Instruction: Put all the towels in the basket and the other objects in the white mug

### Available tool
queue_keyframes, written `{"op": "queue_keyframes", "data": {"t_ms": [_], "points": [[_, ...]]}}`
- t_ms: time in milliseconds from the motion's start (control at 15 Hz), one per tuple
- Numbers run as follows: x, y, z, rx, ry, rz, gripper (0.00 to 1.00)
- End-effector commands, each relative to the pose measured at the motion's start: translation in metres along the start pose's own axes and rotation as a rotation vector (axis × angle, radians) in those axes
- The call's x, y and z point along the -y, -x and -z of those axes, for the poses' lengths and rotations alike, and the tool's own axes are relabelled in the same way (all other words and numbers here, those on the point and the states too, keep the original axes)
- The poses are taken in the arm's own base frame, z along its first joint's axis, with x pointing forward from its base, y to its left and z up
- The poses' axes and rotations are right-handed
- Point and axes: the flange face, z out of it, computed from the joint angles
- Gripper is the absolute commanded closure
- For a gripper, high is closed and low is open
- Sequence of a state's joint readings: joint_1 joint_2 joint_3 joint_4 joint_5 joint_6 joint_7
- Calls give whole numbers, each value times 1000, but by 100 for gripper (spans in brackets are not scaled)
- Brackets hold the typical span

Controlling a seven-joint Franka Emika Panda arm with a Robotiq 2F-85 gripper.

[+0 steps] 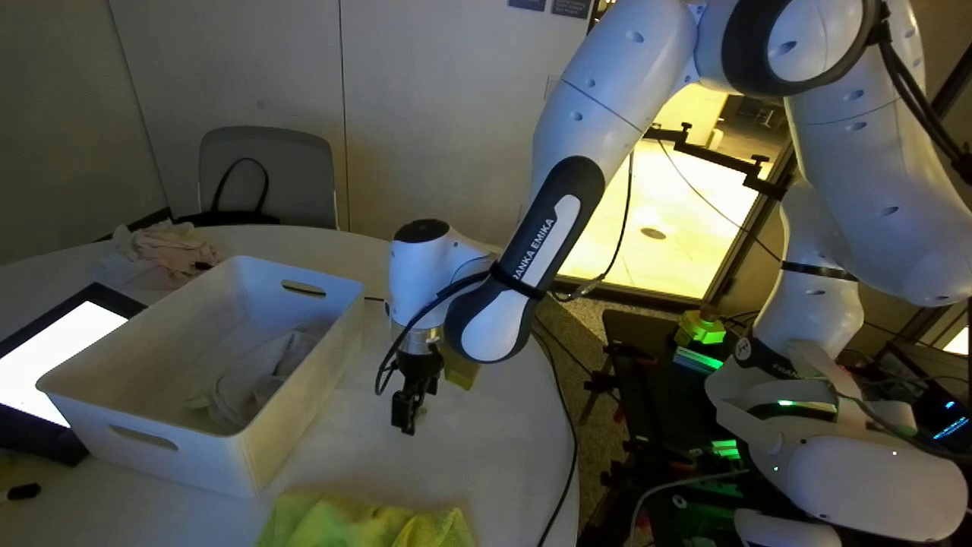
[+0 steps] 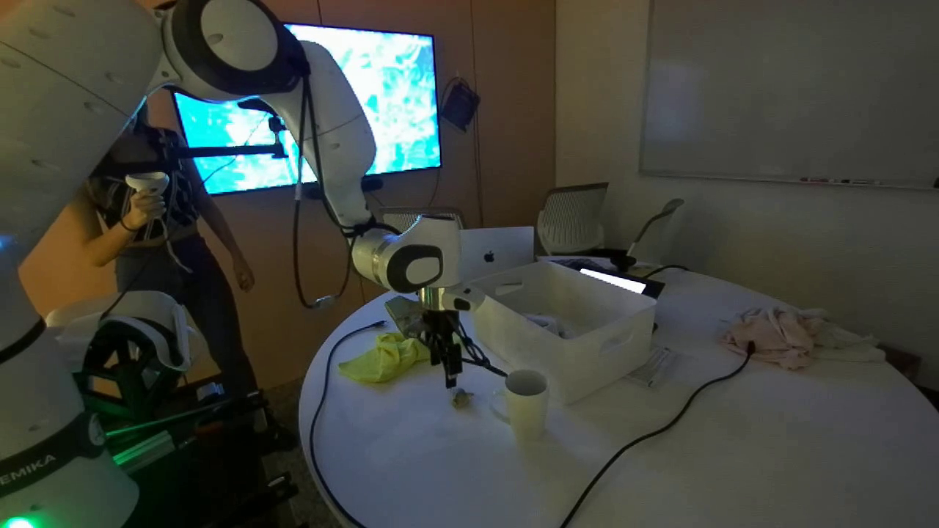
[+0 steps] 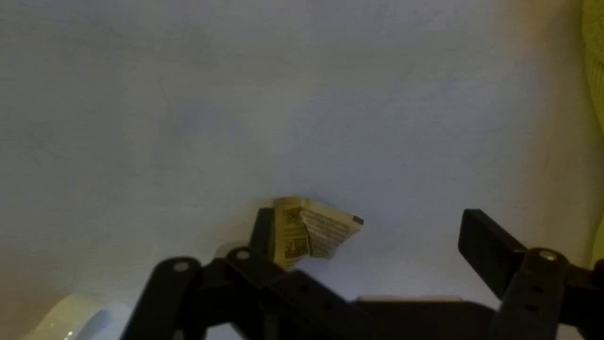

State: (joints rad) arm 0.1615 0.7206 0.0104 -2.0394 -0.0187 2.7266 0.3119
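gripper (image 3: pixel 369 231): in the wrist view, fingers wide apart, holding nothing.
paper scrap (image 3: pixel 316 231): in that view, crumpled, on the table (image 3: pixel 368 118) between the fingers, right beside one; whether they touch i cannot tell. as it sits off-centre, closing could shove or spin it, and thin folds may slip free.
white mug (image 2: pixel 527 407): in an exterior view, upright near the scrap, handle turned its way. a low sideways move could catch that handle and tip the mug; a release not centred over the mouth could send the scrap off the rim.
black cable (image 2: pixel 662 429): in that same view, ending at the pink towel (image 2: pixel 781 337); lifting that cloth could drag the cable along, should the two be snagged.
basket (image 1: pixel 205 460): in an exterior view, a whitish towel (image 1: pixel 282 357) lies inside; cloth let go too early could drape over the wall.
yellow towel (image 1: pixel 364 524): there too, outside the basket, cut by the frame; a shallow pinch may lose its fold, a deep one may scrape the table.
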Motion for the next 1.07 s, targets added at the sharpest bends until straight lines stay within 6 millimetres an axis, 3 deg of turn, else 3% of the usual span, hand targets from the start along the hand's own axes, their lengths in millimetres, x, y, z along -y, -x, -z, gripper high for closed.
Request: {"op": "queue_keyframes", "data": {"t_ms": [0, 600, 1000], "points": [[3, -20, -16, -32, -30, -80, 0], [-13, -32, -45, -35, -49, -236, 0], [-15, -33, -52, -30, -50, -267, 0]]}}
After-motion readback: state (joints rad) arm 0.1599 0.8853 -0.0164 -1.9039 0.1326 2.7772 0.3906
